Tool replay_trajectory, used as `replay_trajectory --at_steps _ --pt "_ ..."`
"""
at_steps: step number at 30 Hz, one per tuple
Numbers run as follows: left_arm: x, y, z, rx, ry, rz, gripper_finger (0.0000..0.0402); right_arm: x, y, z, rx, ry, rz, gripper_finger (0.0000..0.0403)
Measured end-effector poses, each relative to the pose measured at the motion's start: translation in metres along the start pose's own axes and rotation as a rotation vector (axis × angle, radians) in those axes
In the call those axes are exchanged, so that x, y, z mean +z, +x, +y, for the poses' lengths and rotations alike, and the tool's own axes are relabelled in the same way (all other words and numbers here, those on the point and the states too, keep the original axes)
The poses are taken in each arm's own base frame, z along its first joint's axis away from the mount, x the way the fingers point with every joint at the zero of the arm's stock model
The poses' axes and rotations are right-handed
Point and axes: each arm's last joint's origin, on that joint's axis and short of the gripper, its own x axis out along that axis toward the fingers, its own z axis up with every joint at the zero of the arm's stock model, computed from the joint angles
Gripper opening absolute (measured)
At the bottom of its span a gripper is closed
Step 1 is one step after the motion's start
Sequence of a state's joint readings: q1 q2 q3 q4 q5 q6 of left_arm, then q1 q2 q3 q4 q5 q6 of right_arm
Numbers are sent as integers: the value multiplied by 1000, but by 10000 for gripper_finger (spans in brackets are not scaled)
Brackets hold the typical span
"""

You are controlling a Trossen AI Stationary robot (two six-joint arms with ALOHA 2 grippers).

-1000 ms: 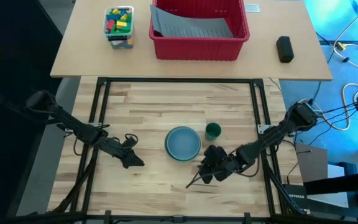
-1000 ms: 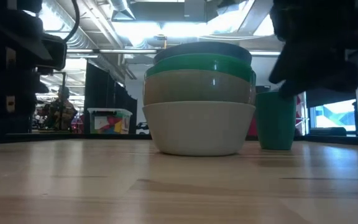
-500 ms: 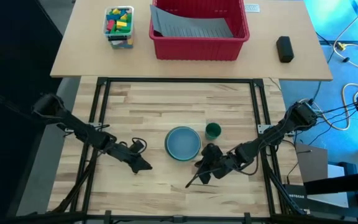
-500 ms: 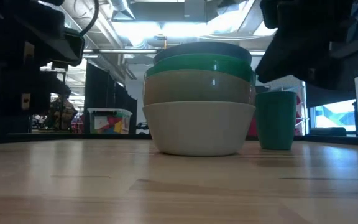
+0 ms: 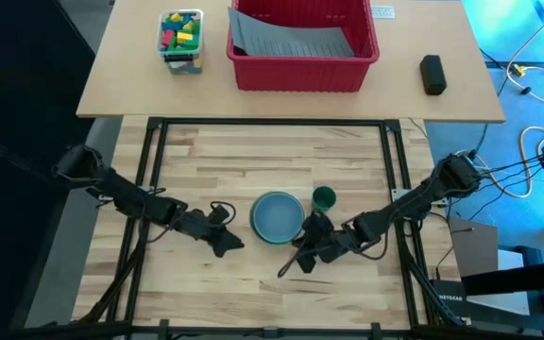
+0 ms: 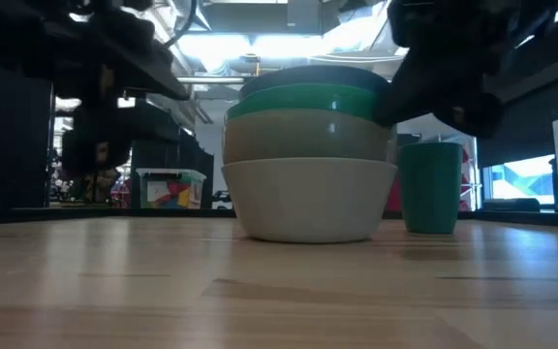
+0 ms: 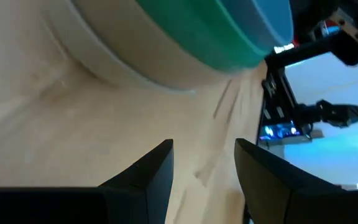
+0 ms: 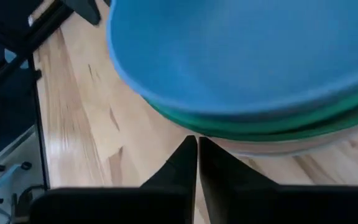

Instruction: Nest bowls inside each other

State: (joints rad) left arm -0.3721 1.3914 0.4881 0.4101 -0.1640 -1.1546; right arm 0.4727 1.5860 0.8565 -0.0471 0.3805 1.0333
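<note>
Several bowls stand nested in one stack (image 5: 279, 216) at mid-table. The grey-white bowl (image 6: 308, 199) rests on the wood. The pale green bowl (image 6: 308, 136), the teal bowl (image 6: 308, 100) and the light blue bowl (image 8: 241, 50) sit in it, the blue one on top. My left gripper (image 5: 231, 244) is open, just left of the stack (image 7: 166, 43), pointing at it, with nothing between its fingers. My right gripper (image 8: 197, 140) is shut at the stack's near right side, its tips under the teal rim (image 8: 241, 127). My right gripper's shut fingertips (image 8: 190, 144) slant down toward the side of the stack below the teal rim. I cannot tell whether they touch the bowl wall.
A small dark green cup (image 5: 324, 197) stands upright just right of the stack, behind my right gripper. A red bin (image 5: 302, 42), a box of coloured blocks (image 5: 181, 38) and a black object (image 5: 432, 74) are on the far table. Bare wood lies near the front edge.
My left gripper has travelled toward the table's right, up close to the stack, staying open. My right gripper has edged left toward the stack and its fingers have come together. The stack and the cup have kept their places.
</note>
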Motion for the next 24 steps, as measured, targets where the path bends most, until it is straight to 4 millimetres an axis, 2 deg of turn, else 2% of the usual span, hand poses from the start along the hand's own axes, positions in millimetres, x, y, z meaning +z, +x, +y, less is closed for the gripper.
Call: replay_trajectory --at_steps 18,24 --pt "14 1 0 -19 101 -76 152 19 27 2 -1 -72 -13 0" --pt "16 1 -4 -54 174 -102 152 24 27 6 4 -129 -36 0"
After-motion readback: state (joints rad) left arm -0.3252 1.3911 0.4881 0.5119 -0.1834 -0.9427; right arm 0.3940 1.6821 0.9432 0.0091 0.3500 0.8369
